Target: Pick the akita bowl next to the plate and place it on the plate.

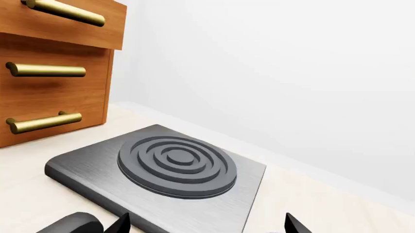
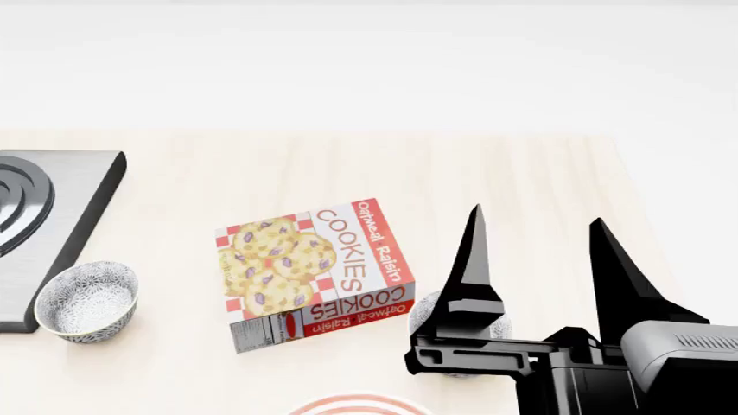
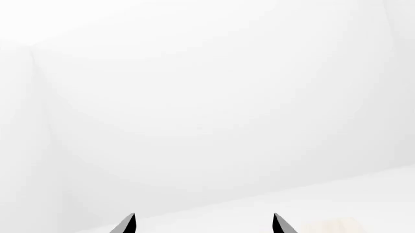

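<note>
A grey-and-white patterned akita bowl (image 2: pixel 423 309) stands close to the plate (image 2: pixel 358 405). Only the top of the plate's red-striped rim shows, at the bottom edge of the head view. My right gripper (image 2: pixel 537 216) is open, and its fingers rise in front of this bowl and hide most of it. A second identical bowl (image 2: pixel 86 301) sits far left by the stove plate. In the right wrist view the right gripper (image 3: pixel 203 216) faces only a white wall. My left gripper (image 1: pixel 206 221) is open over the stove plate's near edge, holding nothing.
An oatmeal raisin cookie box (image 2: pixel 314 272) lies flat between the two bowls. A grey stove plate with ringed burner (image 1: pixel 175 160) sits at the left of the counter (image 2: pixel 47 199). Wooden drawers with brass handles (image 1: pixel 52 73) stand beside it. The counter's right edge (image 2: pixel 645 225) is near my right arm.
</note>
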